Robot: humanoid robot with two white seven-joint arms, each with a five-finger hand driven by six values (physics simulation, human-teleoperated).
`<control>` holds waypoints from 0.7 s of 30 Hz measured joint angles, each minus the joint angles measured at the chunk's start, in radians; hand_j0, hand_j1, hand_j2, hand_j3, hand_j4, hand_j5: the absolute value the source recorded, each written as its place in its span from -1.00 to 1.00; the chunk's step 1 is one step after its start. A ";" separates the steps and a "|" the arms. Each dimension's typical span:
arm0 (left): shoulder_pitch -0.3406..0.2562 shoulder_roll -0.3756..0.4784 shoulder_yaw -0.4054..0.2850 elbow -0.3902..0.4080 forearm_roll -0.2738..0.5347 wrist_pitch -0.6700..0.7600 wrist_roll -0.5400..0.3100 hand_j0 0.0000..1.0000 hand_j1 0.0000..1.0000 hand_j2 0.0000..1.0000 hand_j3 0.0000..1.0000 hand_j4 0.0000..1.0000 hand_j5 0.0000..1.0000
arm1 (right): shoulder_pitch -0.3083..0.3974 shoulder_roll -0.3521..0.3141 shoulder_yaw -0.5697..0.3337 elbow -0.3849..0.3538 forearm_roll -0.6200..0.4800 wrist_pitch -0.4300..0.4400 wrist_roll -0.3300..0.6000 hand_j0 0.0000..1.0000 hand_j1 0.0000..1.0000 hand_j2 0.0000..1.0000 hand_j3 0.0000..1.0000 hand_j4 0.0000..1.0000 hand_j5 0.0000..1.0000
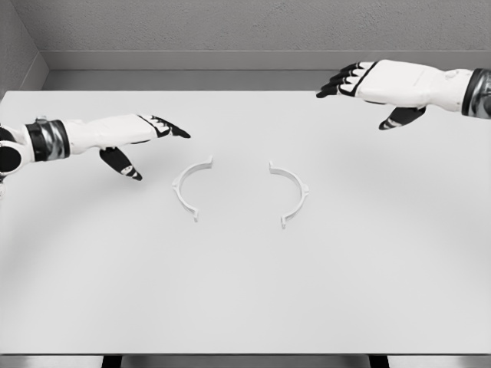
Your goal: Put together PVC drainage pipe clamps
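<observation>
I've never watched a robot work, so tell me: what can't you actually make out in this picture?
- Head view: left hand and right hand arms, cut off by the picture's side edges.
- Left clamp half and right clamp half: end tabs too small for detail.
- Table legs, mostly cropped at the bottom.

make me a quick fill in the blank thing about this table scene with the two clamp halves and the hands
1. The two clamp halves lie ____ each other, their open sides facing inward.
2. The left hand hovers beside the left clamp half, holding ____.
3. The right hand is ____ from the right clamp half than the left hand is from its half.
4. Both halves rest on the white ____.

Missing words: apart from; nothing; farther; table
</observation>
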 measured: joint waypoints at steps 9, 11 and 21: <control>-0.055 -0.065 -0.040 0.063 -0.043 0.001 -0.001 1.00 1.00 1.00 1.00 1.00 1.00 | 0.112 0.003 0.001 0.051 -0.035 -0.001 0.000 1.00 1.00 1.00 1.00 1.00 1.00; -0.063 -0.083 -0.038 0.100 -0.051 0.000 -0.001 1.00 1.00 1.00 1.00 1.00 1.00 | 0.155 0.008 -0.001 0.061 -0.098 -0.001 0.000 1.00 1.00 1.00 1.00 1.00 1.00; -0.063 -0.133 -0.040 0.161 -0.092 0.000 -0.001 1.00 1.00 1.00 1.00 1.00 1.00 | 0.175 0.096 0.004 0.072 -0.198 0.000 0.000 1.00 1.00 1.00 1.00 1.00 1.00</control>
